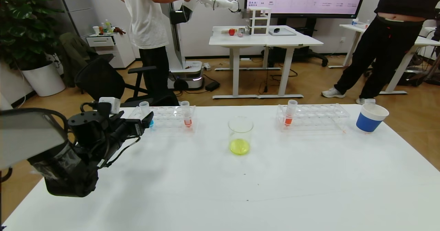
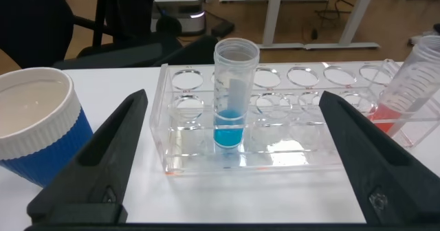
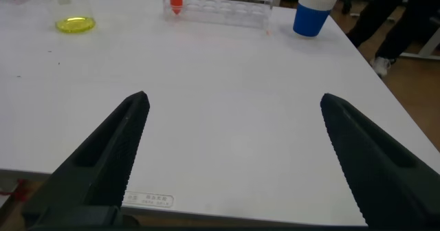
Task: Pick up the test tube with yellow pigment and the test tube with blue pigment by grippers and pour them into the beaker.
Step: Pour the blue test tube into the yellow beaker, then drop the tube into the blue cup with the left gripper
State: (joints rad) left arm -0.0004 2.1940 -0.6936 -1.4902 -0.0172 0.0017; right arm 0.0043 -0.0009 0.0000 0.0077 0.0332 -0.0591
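The test tube with blue pigment (image 2: pixel 232 97) stands upright in a clear rack (image 2: pixel 275 155) at the back left of the table; it also shows in the head view (image 1: pixel 145 113). My left gripper (image 1: pixel 144 124) is open just in front of the tube, its fingers (image 2: pixel 103 162) wide on either side and not touching it. The beaker (image 1: pixel 240 134) stands mid-table with yellow liquid at its bottom. No tube with yellow liquid is in view. My right gripper (image 3: pixel 234 155) is open and empty, low over the table's front right, out of the head view.
An orange-red tube (image 1: pixel 186 114) stands in the left rack, another (image 1: pixel 289 113) in the right rack (image 1: pixel 319 116). A blue-and-white paper cup (image 1: pixel 370 118) stands at the back right, another (image 2: pixel 34 128) beside the left rack. Two people stand beyond the table.
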